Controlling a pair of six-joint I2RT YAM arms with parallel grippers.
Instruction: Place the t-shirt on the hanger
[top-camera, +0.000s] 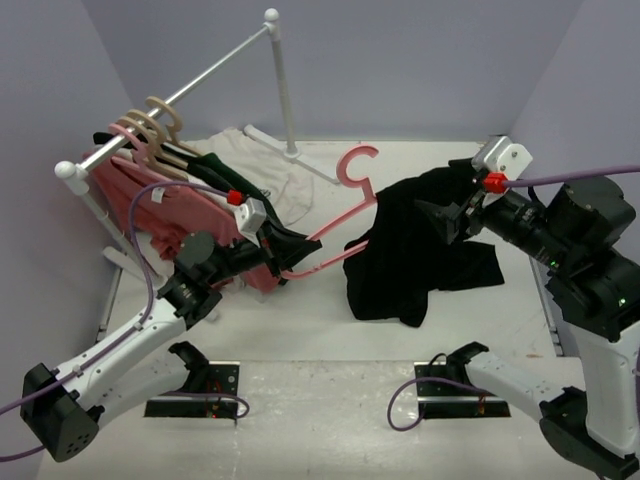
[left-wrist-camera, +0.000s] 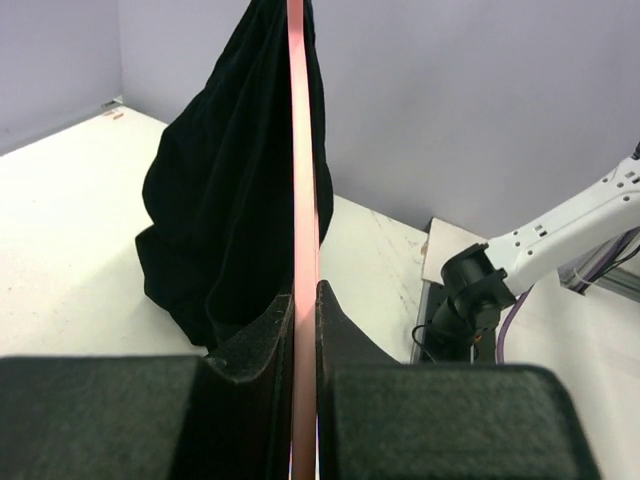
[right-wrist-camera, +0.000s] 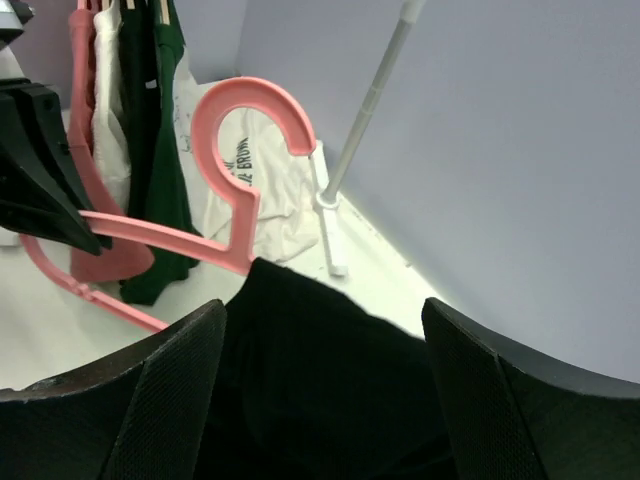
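Left fingers (left-wrist-camera: 255, 345) clamp the pink hanger (right-wrist-camera: 212, 120) by its bar, steadying it above the counter (top-camera: 300, 340). Right fingers (right-wrist-camera: 160, 390) stand open astride the black t-shirt (top-camera: 420, 250), which drapes one hanger shoulder.

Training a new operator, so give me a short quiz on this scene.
1. True or false: the left pincer is shut on the hanger.
2. The right pincer is: A open, B shut, C out of view.
3. Fill in (near / far from): the t-shirt drapes over the hanger end ___ the left pincer.
Key: 1 true; 2 A; 3 far from.
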